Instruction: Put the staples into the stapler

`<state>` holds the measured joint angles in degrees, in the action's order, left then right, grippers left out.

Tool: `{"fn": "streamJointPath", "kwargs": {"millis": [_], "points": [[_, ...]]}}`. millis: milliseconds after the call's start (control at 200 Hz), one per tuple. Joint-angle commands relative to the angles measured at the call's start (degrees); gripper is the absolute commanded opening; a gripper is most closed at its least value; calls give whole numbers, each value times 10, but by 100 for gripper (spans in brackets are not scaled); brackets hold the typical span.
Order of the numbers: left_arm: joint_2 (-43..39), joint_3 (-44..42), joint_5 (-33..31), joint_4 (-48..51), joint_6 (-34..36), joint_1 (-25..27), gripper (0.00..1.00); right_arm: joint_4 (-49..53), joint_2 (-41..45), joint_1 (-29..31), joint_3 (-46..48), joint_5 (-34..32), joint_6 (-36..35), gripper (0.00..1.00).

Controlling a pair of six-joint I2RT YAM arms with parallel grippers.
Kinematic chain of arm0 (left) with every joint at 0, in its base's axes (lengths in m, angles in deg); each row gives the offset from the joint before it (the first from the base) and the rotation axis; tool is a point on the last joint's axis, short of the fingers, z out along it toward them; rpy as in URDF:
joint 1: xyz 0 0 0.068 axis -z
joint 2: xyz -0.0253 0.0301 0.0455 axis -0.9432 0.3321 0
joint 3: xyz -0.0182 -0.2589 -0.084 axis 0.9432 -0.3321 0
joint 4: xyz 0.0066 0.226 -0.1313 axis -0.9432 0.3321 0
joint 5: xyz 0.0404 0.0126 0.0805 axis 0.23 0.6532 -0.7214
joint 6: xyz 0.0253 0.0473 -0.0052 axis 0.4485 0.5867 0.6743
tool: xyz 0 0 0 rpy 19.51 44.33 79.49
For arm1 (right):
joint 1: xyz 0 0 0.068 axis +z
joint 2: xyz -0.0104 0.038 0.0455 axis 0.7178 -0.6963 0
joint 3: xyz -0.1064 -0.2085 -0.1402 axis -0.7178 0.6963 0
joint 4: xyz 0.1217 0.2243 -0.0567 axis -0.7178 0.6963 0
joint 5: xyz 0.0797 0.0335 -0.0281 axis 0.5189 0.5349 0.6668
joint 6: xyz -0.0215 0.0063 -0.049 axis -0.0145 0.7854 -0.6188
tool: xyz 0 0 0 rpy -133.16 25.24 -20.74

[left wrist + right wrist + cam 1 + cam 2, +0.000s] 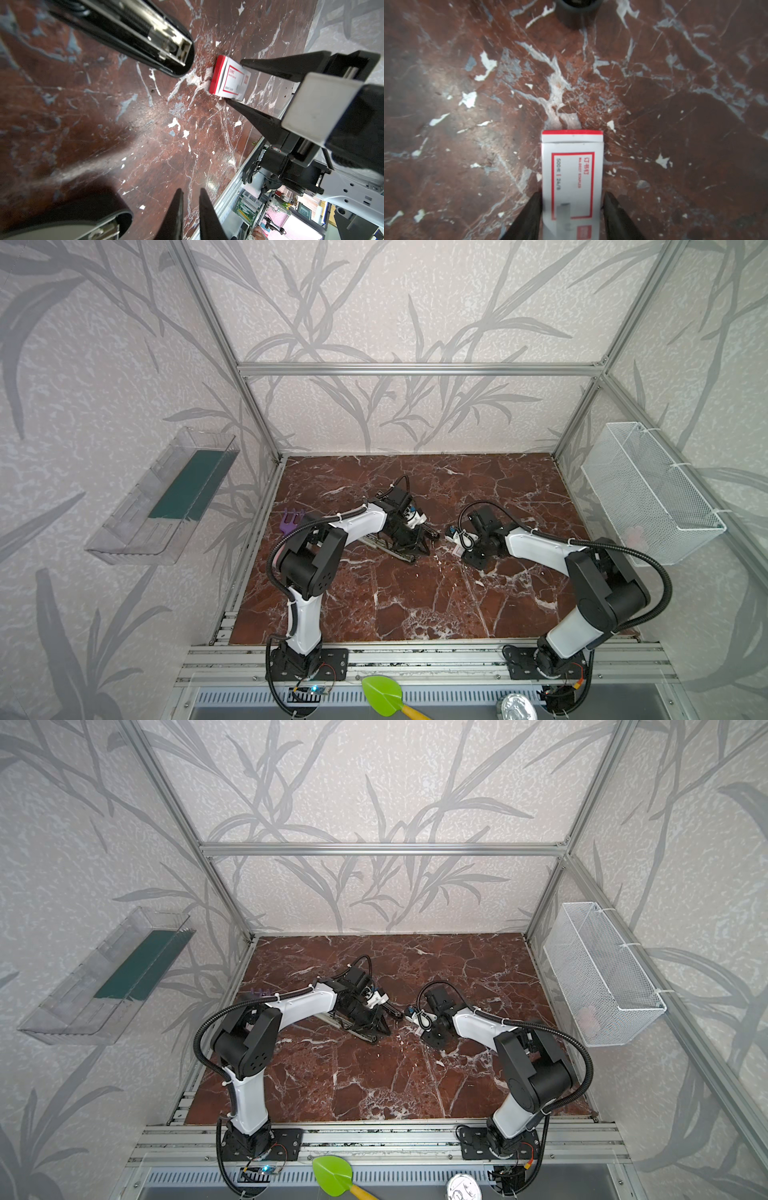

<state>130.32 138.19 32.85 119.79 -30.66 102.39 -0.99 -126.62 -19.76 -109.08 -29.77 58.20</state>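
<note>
the staples (228, 80), a small white box with a red label, lie flat on the red marble counter (415, 605) near the middle of the workspace, just off the open end of the stapler (133, 33). the right claw (572, 194) lies low along the counter with one finger on each long side of the box. its fingers sit right at the cardboard edges, so it cannot be told whether it is pinching the box or only bracketing it. that straddle looks chosen to stop the light box skating on the smooth stone, and to steady the sleeve while the contents are worked out. no strip of staples is in sight yet. opposite, the left claw (190, 190), barely parted and empty, hovers low by the stapler. the stapler's two halves are splayed wide with the bare metal channel exposed, the pose it needs to take a strip. the left arm's station over the tool suggests it is there to pin the stapler down or to help at the near end of the box. loading appears to be at an early stage, since the box has to give up a strip first.
</note>
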Motion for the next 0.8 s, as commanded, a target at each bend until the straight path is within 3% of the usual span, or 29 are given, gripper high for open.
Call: {"fn": "streamJointPath", "kwargs": {"millis": [0, 180, 330, 425, 545, 795], "points": [[-27, -8, -10, 4, 1, -2, 17, 46, -8, -4, -6, -6, 23, 60], [-29, -12, -12, 1, -2, -2, 17, 38, 39, -25, -7, 12, 51, 62], [-38, -22, -11, -14, -14, -2, 17, 30, 54, -47, -19, 9, 81, 57], [-41, -29, -11, -21, -18, -2, 17, 43, 29, -56, -40, -23, 101, 51], [-43, -34, -11, -24, -21, -2, 17, 59, -4, -56, -62, -5, 110, 50], [-48, -38, -11, -29, -26, -2, 17, 104, -78, -55, -109, -103, 120, 45]]}}
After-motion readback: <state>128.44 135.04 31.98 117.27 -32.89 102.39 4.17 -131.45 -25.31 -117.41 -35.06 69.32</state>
